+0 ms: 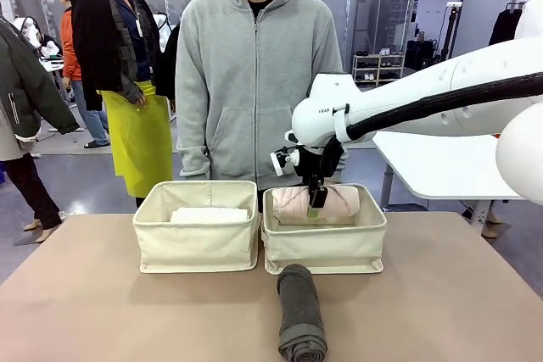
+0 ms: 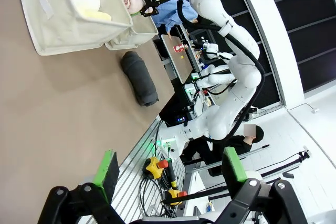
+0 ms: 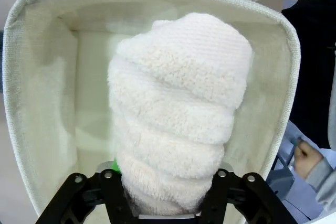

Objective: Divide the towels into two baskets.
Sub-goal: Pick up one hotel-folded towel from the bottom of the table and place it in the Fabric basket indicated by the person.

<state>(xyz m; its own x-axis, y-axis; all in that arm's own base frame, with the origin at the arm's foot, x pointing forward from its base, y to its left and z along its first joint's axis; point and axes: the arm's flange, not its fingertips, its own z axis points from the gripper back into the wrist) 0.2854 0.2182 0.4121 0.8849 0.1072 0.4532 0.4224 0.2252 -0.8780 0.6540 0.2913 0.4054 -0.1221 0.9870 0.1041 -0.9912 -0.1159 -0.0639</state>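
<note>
Two right fingers (image 3: 111, 184) clamp the pink towel (image 3: 178, 108) across its middle, its long axis lined up with the right basket (image 3: 31, 103) around it, so you likely need only let go. Farther out, the grey towel (image 1: 301, 311) lies on the desk (image 1: 102, 311) just before that basket, end-on to you. Your left fingers (image 2: 107, 169), spread and empty, hang well off from it.

Two cream baskets (image 1: 197, 247), four rolled towels (image 1: 301, 311), one each white, yellow, pink, grey
</note>
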